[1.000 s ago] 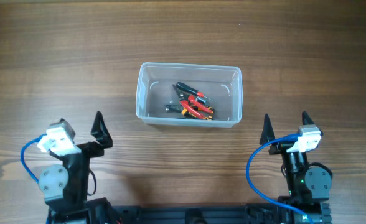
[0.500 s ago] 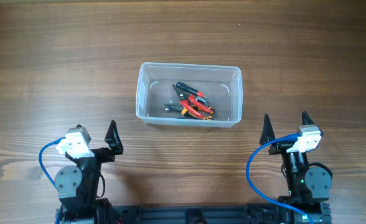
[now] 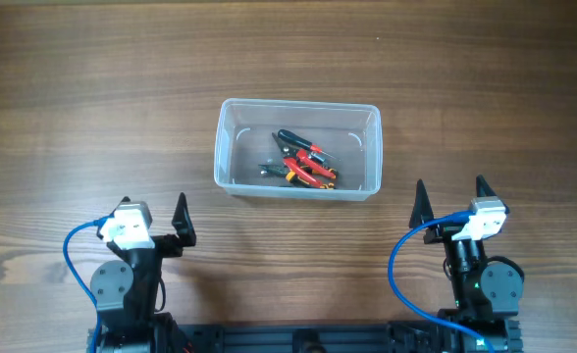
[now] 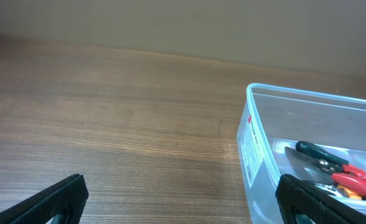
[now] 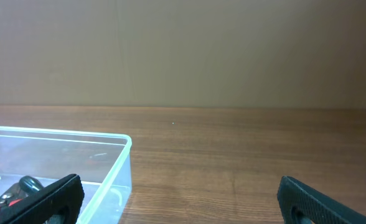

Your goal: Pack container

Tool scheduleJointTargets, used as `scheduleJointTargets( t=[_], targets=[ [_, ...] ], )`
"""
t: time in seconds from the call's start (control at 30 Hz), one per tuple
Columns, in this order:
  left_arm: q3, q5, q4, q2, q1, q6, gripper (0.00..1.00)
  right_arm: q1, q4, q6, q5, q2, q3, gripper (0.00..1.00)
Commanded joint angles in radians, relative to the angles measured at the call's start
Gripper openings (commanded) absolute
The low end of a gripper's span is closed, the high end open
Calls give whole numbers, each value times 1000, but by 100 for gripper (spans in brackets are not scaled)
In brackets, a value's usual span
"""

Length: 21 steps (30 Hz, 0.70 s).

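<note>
The clear plastic container sits at the table's middle. Inside it lie red-handled pliers and a black-handled tool. My left gripper is open and empty, near the front edge, below and left of the container. My right gripper is open and empty, at the front right. In the left wrist view the container is at the right with the tools inside. In the right wrist view its corner is at the lower left.
The wooden table spreads around the container. A beige wall stands behind the table's far edge. Blue cables loop beside each arm base at the front.
My left arm has moved right and drawn back toward its base near the front edge, its gripper still open. The right arm and the container have not moved.
</note>
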Motion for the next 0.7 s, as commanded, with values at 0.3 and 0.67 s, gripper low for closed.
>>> scheduleJointTargets(
  t=[0.3,0.67],
  targets=[
    [-11,24,7,-13,-5,-64,100,4,5,-11,-9,-10,-1,100],
    [-11,24,7,-13,-5,-64,100,4,5,-11,-9,-10,-1,100]
  ],
)
